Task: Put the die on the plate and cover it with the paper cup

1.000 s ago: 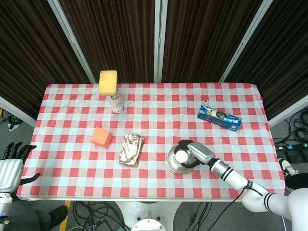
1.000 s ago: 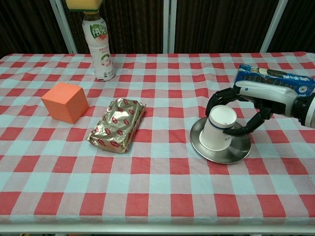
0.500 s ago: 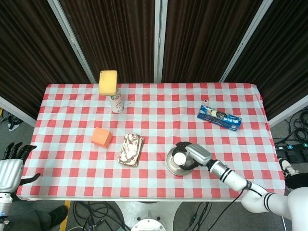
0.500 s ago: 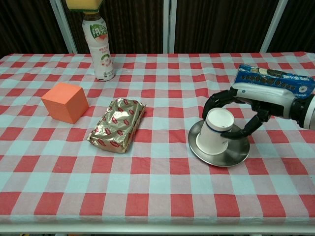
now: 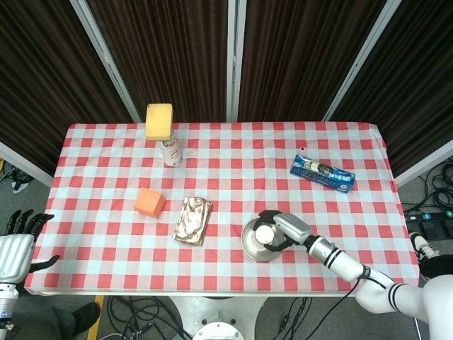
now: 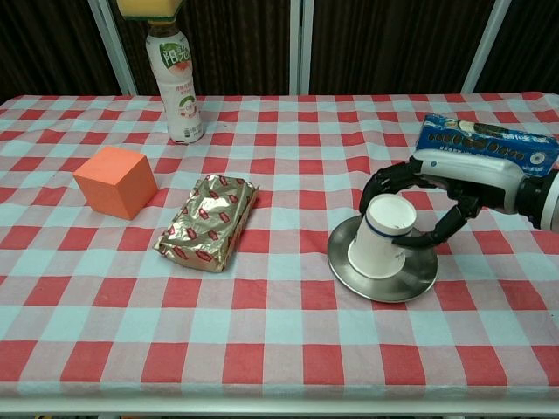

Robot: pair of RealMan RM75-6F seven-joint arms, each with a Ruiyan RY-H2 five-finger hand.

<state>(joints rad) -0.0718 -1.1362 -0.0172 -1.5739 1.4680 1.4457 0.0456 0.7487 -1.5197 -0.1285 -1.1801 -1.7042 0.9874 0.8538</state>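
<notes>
Chest view shows the right hand (image 6: 437, 196) wrapped around the upturned paper cup (image 6: 382, 237), fingers curled against its sides, the cup standing mouth-down on the metal plate (image 6: 349, 272). The die is not visible. The left hand (image 5: 18, 244) hangs off-table, fingers spread, holding nothing.

Even, bright light falls from above on my table; the checked cloth (image 5: 226, 170) is evenly lit in both views, while the curtains (image 5: 170, 57) behind stay dark. Shadows are soft and short, and the metal plate (image 6: 410, 284) carries only a dull sheen. Both pictures are sharp; the chest view bends slightly at its edges.
</notes>
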